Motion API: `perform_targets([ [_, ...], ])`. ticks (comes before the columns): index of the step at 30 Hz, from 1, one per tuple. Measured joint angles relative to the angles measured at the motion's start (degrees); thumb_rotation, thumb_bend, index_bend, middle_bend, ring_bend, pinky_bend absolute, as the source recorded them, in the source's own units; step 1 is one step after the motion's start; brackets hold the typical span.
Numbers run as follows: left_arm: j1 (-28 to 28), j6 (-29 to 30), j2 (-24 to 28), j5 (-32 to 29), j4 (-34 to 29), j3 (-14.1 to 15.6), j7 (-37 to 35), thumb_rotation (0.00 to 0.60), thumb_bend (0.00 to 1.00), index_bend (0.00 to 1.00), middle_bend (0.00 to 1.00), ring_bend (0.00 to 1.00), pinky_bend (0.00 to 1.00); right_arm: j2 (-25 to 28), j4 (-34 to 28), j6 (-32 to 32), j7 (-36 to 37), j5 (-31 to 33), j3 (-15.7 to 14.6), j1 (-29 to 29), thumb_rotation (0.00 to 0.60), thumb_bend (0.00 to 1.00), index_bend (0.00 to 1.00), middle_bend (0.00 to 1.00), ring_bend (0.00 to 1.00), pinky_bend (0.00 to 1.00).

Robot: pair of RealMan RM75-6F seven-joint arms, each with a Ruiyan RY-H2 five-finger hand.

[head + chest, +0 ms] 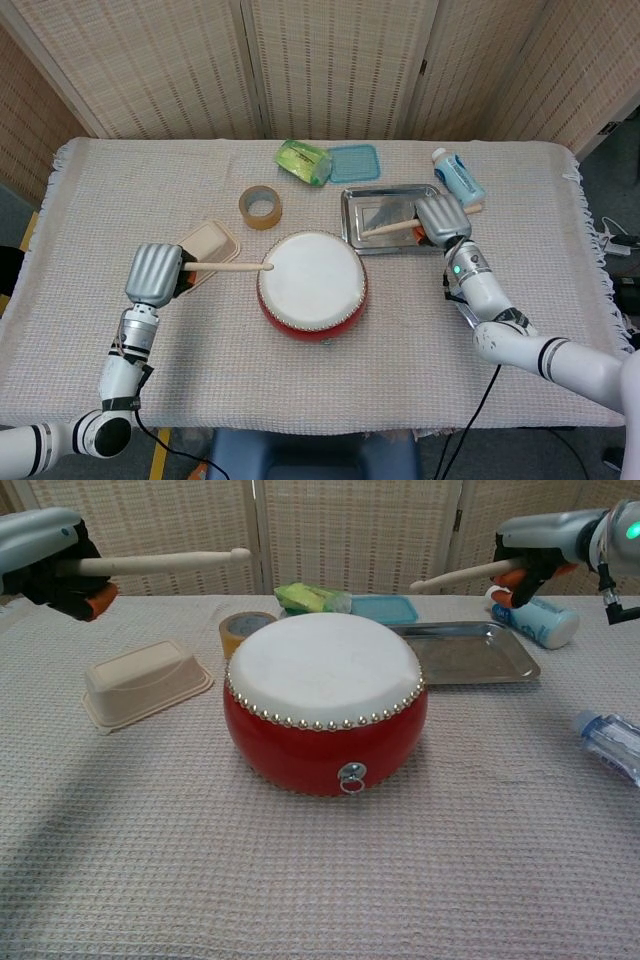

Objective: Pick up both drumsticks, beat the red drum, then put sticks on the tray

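Above metal tray [352, 215], right hand [441, 219] gripping drumstick [388, 228]

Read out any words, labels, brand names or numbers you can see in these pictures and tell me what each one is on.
No text is legible in either view.
White bottle with a blue label: print too small and blurred to read.
Green packet: markings too blurred to read.
Clear bottle at the right edge: no readable label.
Red drum, tape roll, metal tray, drumsticks: no writing visible.
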Motion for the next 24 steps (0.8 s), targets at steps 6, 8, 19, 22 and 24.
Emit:
perform_targets([
  [6, 0.9, 0.3, 0.6, -0.3, -0.2, -0.4, -0.9, 0.600, 0.71, 1.00, 1.00, 1.00, 1.00, -7.0, 14.4, -7.0, 3.1, -1.3, 0.3, 1.3, 0.600, 0.34, 1.00, 1.00, 0.99, 1.00],
  [8, 1.1, 0.1, 0.7, -0.8, 0.0, -0.7, -1.7, 0.600, 0.71, 1.00, 1.00, 1.00, 1.00, -9.7, 19.4, -9.5, 4.6, -2.2, 0.7, 2.1, 0.600, 0.31, 0.99, 1.00, 0.95, 1.00],
  [19, 2.5, -0.5, 1.7, -2.0, 1.0, -1.6, -4.0, 0.600, 0.71, 1.00, 1.00, 1.00, 1.00, -20.2, 40.1, -21.8, 11.4, -6.4, 3.0, 6.4, 0.600, 0.26, 0.49, 0.61, 0.50, 0.66],
  [22, 2.8, -0.7, 1.6, -2.2, 1.5, -1.8, -4.6, 0.600, 0.71, 1.00, 1.00, 1.00, 1.00, -22.0, 44.1, -24.7, 13.0, -6.4, 3.9, 7.2, 0.600, 0.26, 0.39, 0.49, 0.40, 0.59],
  [24, 2.9, -1.0, 1.5, -2.3, 1.9, -1.8, -4.9, 0.600, 0.71, 1.00, 1.00, 1.00, 1.00, -23.0, 46.4, -26.1, 13.8, -6.4, 4.4, 7.5, 0.600, 0.25, 0.33, 0.42, 0.35, 0.56],
])
